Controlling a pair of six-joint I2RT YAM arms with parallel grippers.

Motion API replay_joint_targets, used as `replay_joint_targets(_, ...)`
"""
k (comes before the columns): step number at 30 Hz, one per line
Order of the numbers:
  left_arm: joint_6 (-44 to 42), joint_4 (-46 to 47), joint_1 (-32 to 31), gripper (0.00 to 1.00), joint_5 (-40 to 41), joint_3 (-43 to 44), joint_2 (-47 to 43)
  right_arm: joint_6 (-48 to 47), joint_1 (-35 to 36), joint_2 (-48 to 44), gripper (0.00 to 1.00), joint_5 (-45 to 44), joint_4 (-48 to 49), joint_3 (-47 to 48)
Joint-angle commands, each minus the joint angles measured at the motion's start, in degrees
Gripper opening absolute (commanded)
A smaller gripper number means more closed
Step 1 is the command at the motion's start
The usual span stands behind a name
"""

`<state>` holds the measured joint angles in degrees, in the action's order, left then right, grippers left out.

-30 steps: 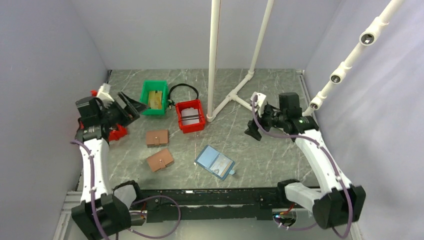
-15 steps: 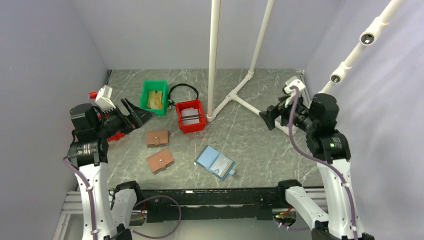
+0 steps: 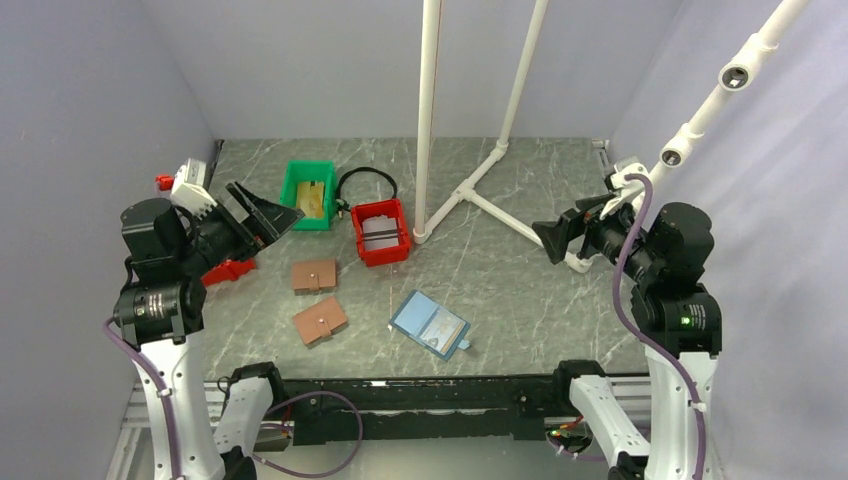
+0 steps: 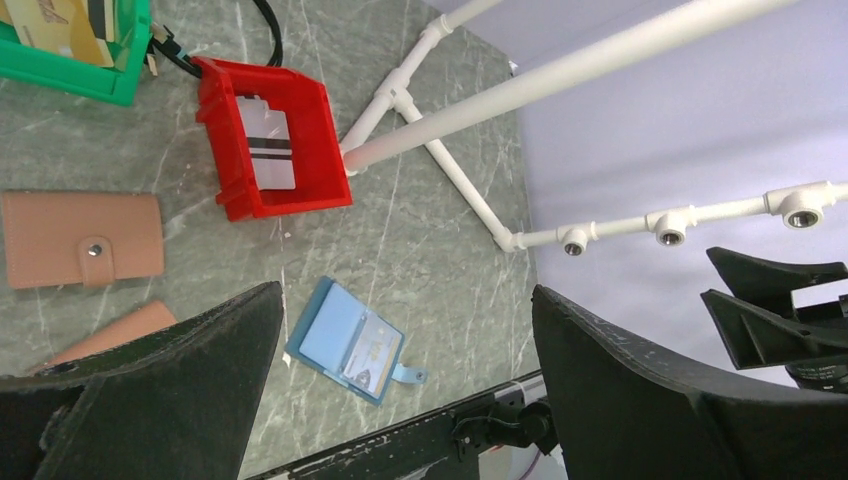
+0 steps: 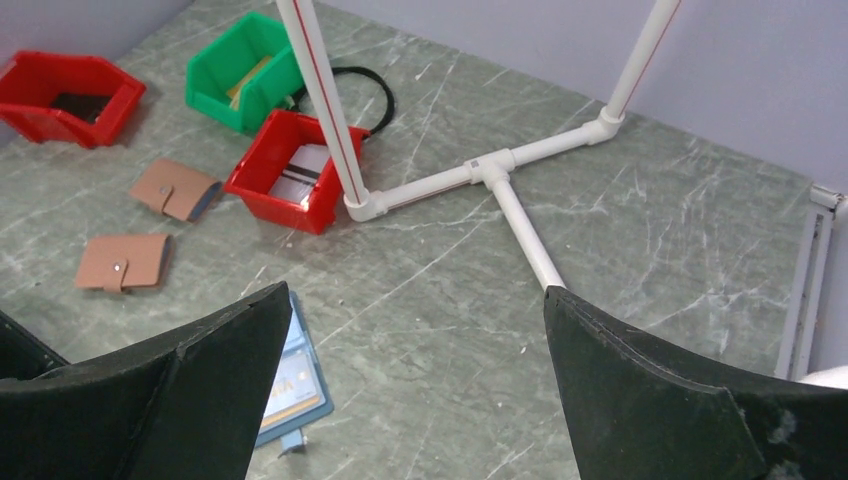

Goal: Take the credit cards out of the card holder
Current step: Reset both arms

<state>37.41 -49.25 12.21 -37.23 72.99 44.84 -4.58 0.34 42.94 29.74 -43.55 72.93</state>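
Note:
The blue card holder (image 3: 430, 325) lies open and flat on the table near the front middle, snap tab toward the front right. It also shows in the left wrist view (image 4: 345, 340) and, partly behind a finger, in the right wrist view (image 5: 290, 385). A card (image 4: 372, 352) sits in its clear pocket. Gold-tan credit cards (image 3: 313, 198) lie in the green bin (image 3: 293, 200). My left gripper (image 3: 268, 205) is open and empty, held high at the left. My right gripper (image 3: 548, 240) is open and empty, held high at the right.
A red bin (image 3: 368, 248) with a striped card stands by the white pipe frame (image 3: 428, 120). Two brown wallets (image 3: 314, 276) (image 3: 320, 320) lie left of the holder. A black cable (image 3: 365, 180) lies behind the bins. Another red bin (image 5: 65, 85) sits at the far left.
Both arms have lifted: the left gripper up, the right gripper to the right and up. The card holder has not moved.

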Motion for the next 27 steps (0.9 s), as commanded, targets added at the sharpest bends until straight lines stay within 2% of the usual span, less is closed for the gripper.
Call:
replay_joint_targets(1,0.33,0.47,-1.57,1.00,-0.65,0.35,0.13,2.20,-2.18,-0.87,1.00,1.66,-0.31,2.97)
replay_joint_targets(10,-8.26,2.76,-3.06,0.99,-6.51,-1.52,-0.01,1.37,-3.15,-3.19,1.00,0.55,0.08,-0.14)
replay_joint_targets(16,-9.68,1.92,-3.01,0.99,-5.36,-1.99,-0.58,1.70,-3.15,-2.87,1.00,0.95,0.18,-0.10)
replay_joint_targets(27,-10.74,3.61,-3.82,1.00,-10.31,-3.21,-0.41,1.58,-3.80,-2.46,1.00,0.64,-0.33,0.77)
